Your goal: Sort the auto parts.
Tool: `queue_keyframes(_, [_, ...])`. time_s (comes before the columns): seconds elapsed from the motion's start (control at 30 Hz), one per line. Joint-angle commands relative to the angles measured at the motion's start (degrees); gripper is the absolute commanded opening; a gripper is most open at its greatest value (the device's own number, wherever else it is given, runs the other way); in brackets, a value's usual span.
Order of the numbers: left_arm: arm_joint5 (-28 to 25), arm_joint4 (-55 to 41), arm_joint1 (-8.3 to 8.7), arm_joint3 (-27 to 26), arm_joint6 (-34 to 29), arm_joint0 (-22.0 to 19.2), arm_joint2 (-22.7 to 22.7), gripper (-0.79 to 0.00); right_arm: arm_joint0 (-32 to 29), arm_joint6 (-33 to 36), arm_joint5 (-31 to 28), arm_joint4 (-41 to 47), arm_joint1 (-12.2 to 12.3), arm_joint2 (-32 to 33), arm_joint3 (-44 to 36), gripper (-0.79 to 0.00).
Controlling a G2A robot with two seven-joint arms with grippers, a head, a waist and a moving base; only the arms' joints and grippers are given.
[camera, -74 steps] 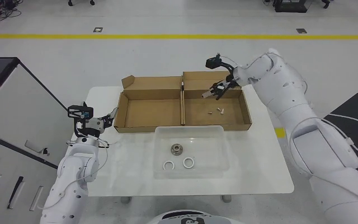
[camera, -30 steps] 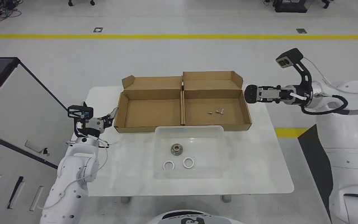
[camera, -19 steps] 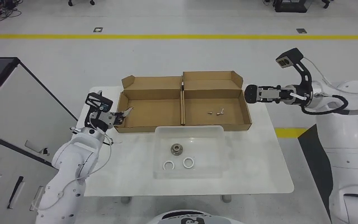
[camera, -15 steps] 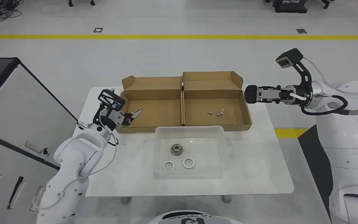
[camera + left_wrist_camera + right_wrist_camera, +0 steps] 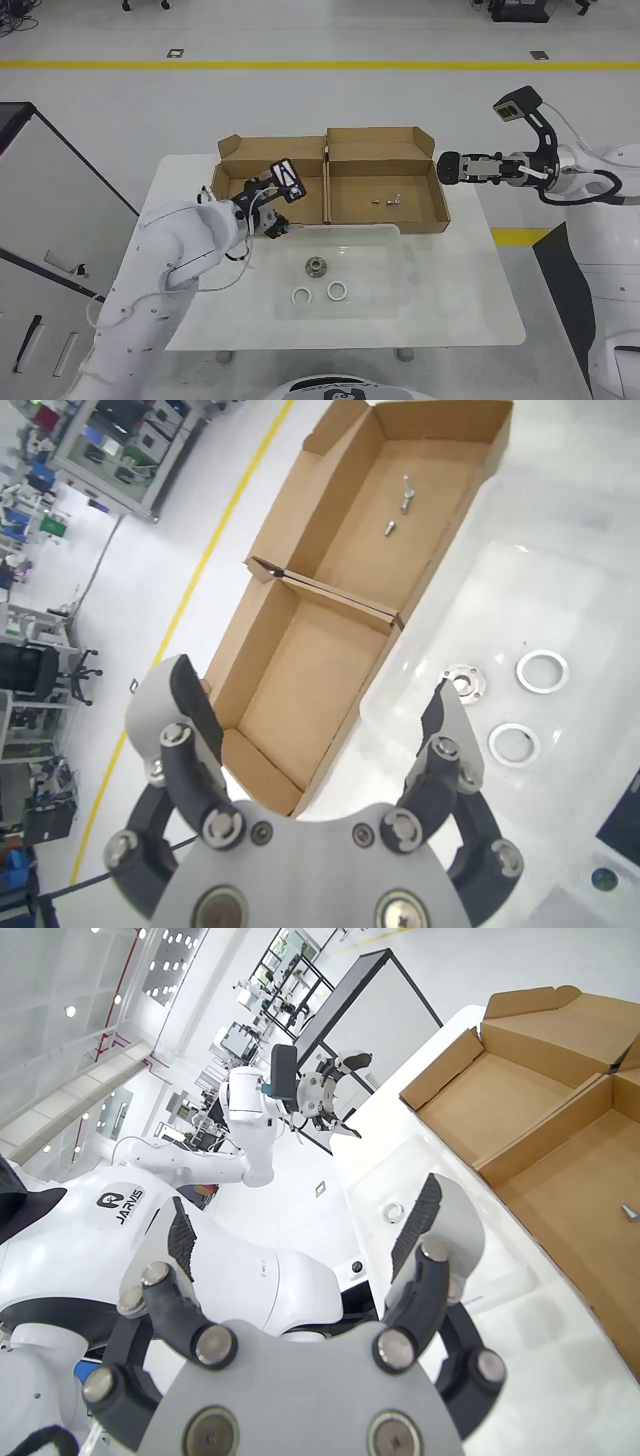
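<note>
White table carries two open cardboard boxes side by side at the far side: left box, right box. A clear bin sits just near of them, centred under their join.

Left end effector is open and holds nothing. It hovers over the near edge of the left box, by the bin's far-left corner. Right end effector is also open and holds nothing. It is off past the right box's right wall.

In the bin:
- a metal flanged hub near the middle
- two white rings nearer: ring one and ring two, apart from each other

Three small bolts lie close together on the right box floor: bolt one, bolt two, bolt three.
</note>
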Motion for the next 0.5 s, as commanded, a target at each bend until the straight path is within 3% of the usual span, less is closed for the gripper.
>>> queue_keyframes(0.0, [-0.2,-3.2,-0.36,3.0,-4.2,-3.5,3.9,0.000,0.0,0.0,0.0,0.0,0.0,0.0,0.0,0.000])
queue_keyframes(0.2, [2.4,-8.5,-0.71,11.8,-6.9,-13.4,16.7,0.000,0.0,0.0,0.0,0.0,0.0,0.0,0.0,0.000])
queue_keyframes(0.47, [5.4,-19.6,-0.54,18.0,-9.8,-24.3,30.0,0.000,0.0,0.0,0.0,0.0,0.0,0.0,0.0,0.000])
